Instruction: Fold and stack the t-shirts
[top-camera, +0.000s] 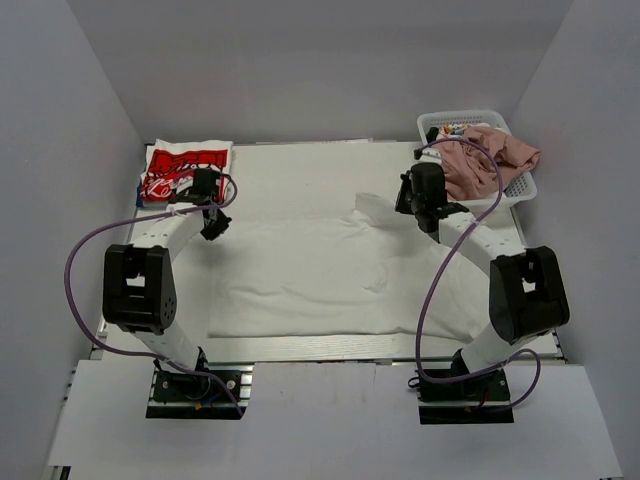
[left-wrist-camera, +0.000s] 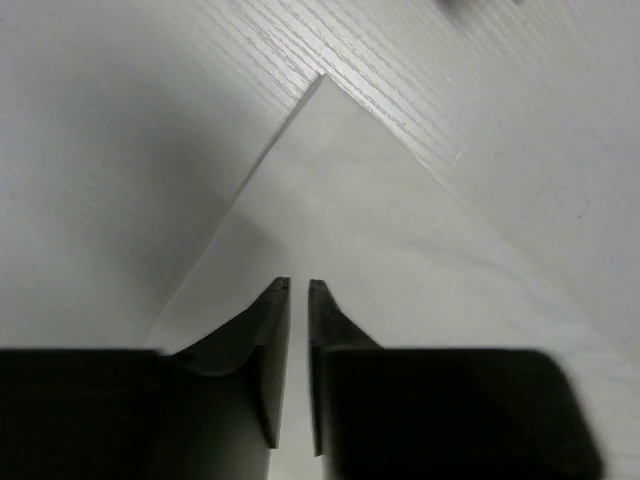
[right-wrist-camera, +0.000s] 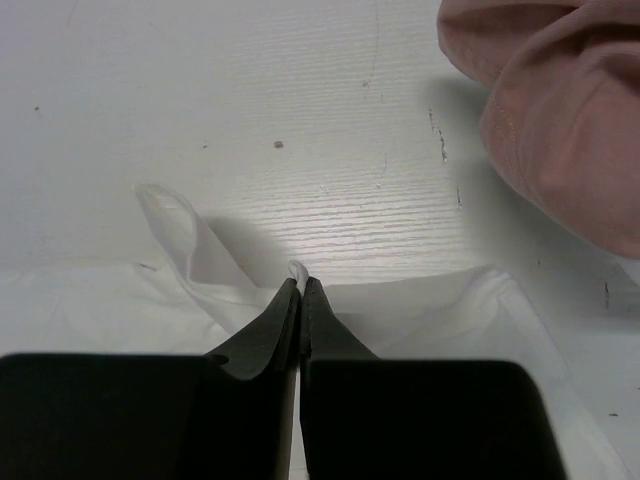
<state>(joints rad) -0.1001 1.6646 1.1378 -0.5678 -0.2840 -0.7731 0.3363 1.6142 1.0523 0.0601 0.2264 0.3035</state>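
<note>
I work in a plain booth: far wall (top-camera: 320, 70), left wall (top-camera: 60, 150) & right wall (top-camera: 590, 150), all pale grey. Table (top-camera: 300, 168) is white w/ fine wood grain, a few dark specks on the right side. Metal rail (top-camera: 330, 347) runs along its near edge; white board (top-camera: 320, 425) lies nearer still. Light soft & even, shadows faint.

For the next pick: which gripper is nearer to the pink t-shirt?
Right. The right gripper, pinching the white t-shirt, sits beside the pink t-shirt; the left gripper is far across the table.
</note>
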